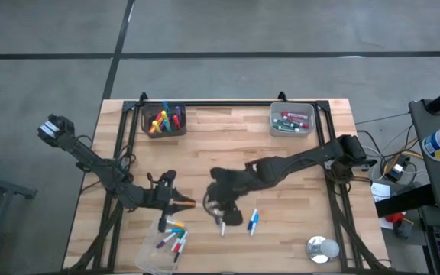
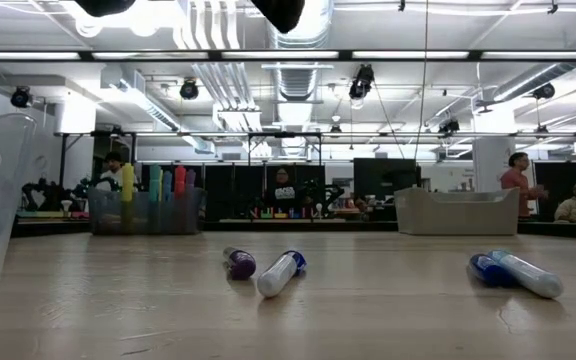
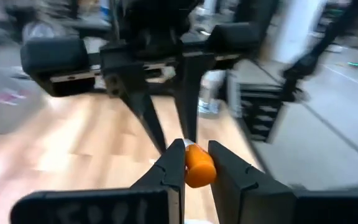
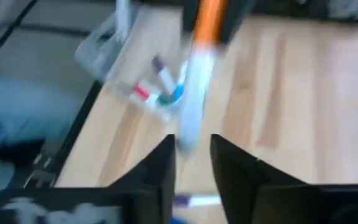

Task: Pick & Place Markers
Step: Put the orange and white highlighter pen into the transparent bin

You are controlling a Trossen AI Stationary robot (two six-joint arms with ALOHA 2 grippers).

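From above, you have both arms meeting near the middle of the front half of the table (image 1: 281, 153). Your left tool (image 1: 183, 203) points toward the right tool (image 1: 214, 205), with an orange-capped marker (image 1: 189, 204) at the left tool's tip; this looks like a hand-over between arms, probably so the marker can reach the clear tray (image 1: 153, 256) at the front left edge, which already holds several markers. Four more markers (image 1: 252, 221) lie loose on the wood just in front of the right arm. Two bins at the far edge, the left bin (image 1: 163, 120) and the right bin (image 1: 292, 119), hold further markers. A round metal lid (image 1: 322, 249) sits front right.

The low view shows you only the loose markers on the table: a purple-capped one (image 2: 238, 263) beside a blue-capped white one (image 2: 281, 272), and a blue pair (image 2: 513, 272) well apart. Both tools are cut off above the picture.

In the left wrist view your fingers (image 3: 169, 174) are clenched on the orange cap (image 3: 197, 166), with the other arm's fingers just beyond.

In the right wrist view the white barrel (image 4: 191, 118) stands between your fingers (image 4: 160, 168) with daylight either side: released, or nearly so. Motion blur hides whether a pad touches it.
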